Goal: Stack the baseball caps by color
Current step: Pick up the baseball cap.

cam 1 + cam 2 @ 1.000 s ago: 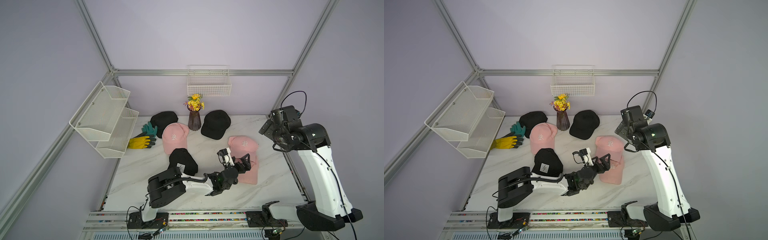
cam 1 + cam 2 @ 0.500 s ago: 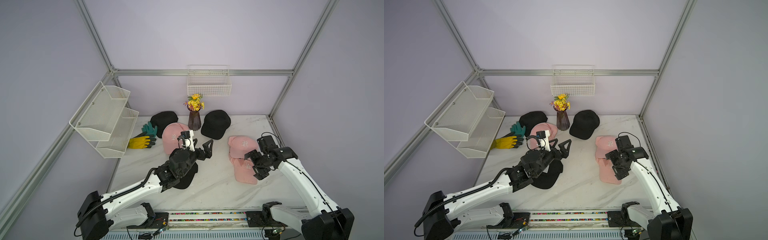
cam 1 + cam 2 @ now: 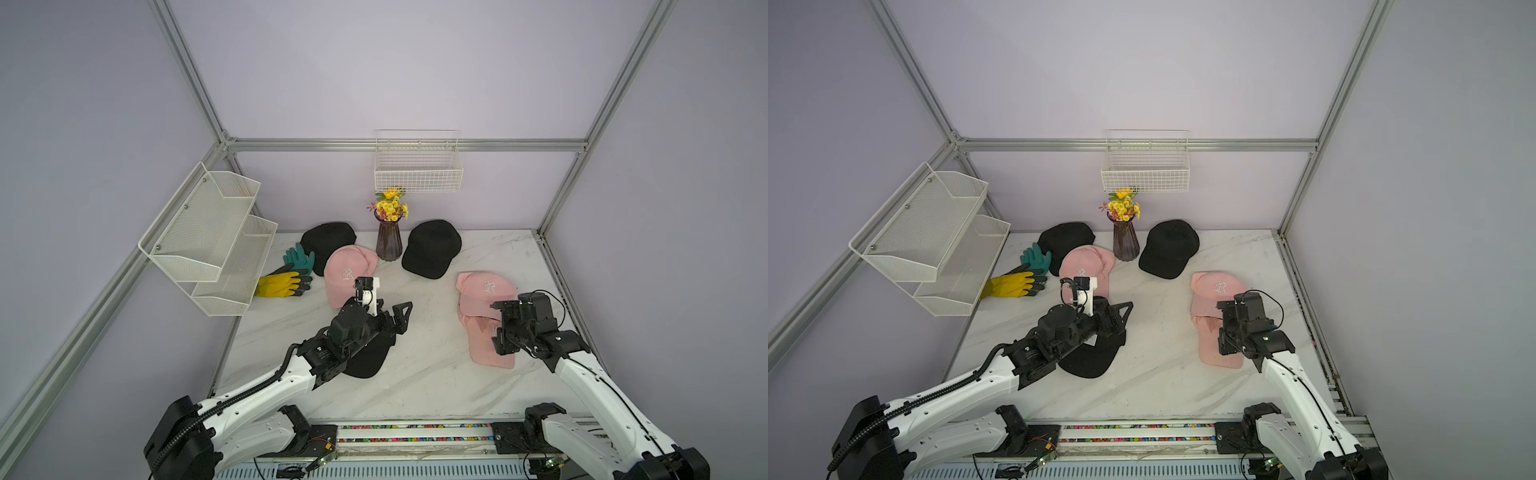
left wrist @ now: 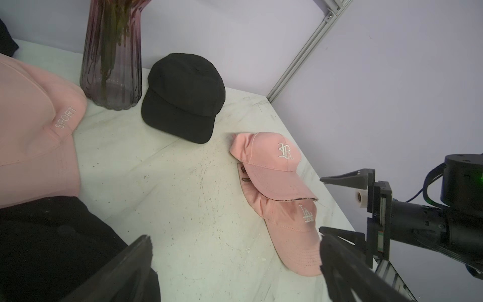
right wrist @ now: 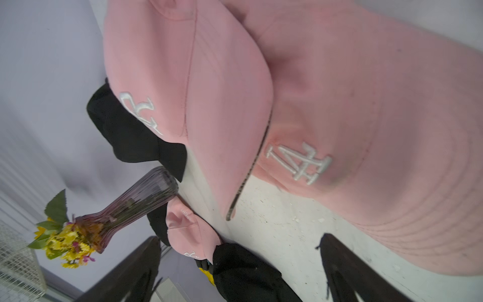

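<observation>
Marble table (image 3: 419, 374): two overlapped pink caps (image 3: 478, 291) on my right lie lengthwise, brims toward the front edge, my right gripper (image 3: 496, 328) spread wide over them, left gripper (image 3: 386, 311) spread above a black cap (image 3: 368, 359).

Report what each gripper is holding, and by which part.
Nothing is held. The left gripper is open near the front black cap; the right gripper is open by the two overlapping pink caps.
</observation>
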Action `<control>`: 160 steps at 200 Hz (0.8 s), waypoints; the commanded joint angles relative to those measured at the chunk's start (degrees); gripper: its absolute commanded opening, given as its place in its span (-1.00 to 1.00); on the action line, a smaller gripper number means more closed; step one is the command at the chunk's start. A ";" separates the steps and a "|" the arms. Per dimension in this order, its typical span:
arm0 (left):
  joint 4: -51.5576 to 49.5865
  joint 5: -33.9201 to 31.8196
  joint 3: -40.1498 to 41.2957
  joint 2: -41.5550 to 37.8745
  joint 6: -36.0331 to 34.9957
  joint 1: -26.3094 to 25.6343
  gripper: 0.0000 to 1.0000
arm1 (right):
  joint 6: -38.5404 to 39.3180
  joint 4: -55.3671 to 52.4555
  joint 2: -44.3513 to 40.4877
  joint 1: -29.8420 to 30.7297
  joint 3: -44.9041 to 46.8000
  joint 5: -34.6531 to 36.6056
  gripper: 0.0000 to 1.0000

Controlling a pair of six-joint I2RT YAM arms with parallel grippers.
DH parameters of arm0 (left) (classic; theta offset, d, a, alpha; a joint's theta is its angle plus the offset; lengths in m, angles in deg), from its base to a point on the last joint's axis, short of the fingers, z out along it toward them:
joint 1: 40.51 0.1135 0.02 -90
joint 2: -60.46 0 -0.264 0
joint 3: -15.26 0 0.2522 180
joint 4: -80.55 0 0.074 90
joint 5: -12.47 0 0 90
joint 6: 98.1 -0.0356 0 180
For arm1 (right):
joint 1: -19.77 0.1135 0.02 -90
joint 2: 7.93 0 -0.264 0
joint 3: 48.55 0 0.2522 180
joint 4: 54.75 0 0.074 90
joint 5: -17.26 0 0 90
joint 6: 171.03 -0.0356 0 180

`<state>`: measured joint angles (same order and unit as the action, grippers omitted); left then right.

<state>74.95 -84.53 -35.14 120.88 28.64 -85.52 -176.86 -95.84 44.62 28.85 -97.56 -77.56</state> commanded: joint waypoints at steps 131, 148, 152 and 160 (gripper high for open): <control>7.86 3.66 3.99 -1.00 5.80 2.49 1.00 | -4.10 34.37 5.91 -0.12 13.41 3.98 -0.11; 8.02 3.84 4.20 -1.10 6.08 2.62 1.00 | -3.84 35.91 6.15 -0.12 14.20 3.95 -0.36; 8.03 3.84 4.28 -1.10 6.14 2.65 1.00 | -3.68 35.86 6.00 -0.20 14.21 4.00 -0.41; 8.16 3.91 4.36 -1.18 6.20 2.64 1.00 | -3.36 35.43 5.66 -0.19 14.17 4.07 -0.52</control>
<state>79.89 -81.21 -30.81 120.90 33.49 -83.27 -180.82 -64.02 50.52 28.88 -84.09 -74.48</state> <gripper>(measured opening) 0.999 0.308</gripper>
